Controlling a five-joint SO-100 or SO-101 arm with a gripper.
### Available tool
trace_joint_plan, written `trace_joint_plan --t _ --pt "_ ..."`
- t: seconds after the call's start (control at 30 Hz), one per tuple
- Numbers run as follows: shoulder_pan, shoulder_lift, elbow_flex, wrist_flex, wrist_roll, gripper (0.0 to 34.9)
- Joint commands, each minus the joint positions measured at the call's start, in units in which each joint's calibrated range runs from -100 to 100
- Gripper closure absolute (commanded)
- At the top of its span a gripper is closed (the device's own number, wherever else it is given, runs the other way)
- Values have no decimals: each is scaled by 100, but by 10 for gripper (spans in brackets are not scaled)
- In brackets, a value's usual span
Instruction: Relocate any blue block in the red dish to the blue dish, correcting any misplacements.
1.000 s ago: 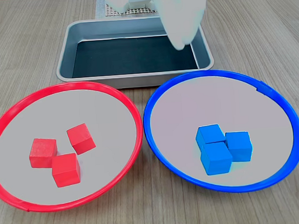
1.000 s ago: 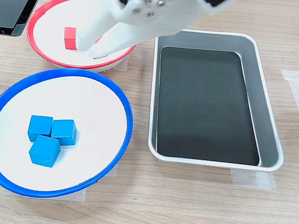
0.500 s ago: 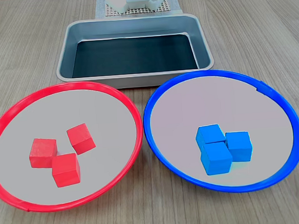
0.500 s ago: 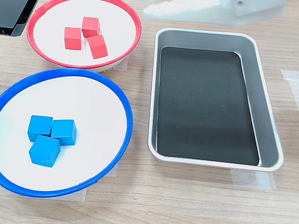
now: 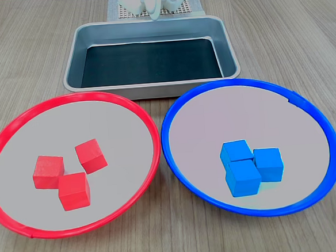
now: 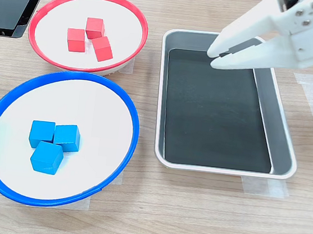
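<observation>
blue blocks (image 5: 248, 166) in blue dish (image 5: 176, 154) | pincer (image 6: 215, 57) empty over tray (image 6: 282, 131)

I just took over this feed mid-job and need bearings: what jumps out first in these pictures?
Two big dishes side by side: the red dish holds three red cubes, the blue dish three blue blocks bunched together, so no blue block sits in the red dish. In the second exterior view the white gripper hangs over the metal tray, jaws slightly parted, holding nothing.
</observation>
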Motion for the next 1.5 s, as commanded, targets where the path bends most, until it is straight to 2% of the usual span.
trace_joint_plan --t 0.0,0.3,1.47 --pt "73 -494 260 432 0 346" --pt "168 -1023 761 770 83 346" --pt "280 -1023 1007 778 88 346"
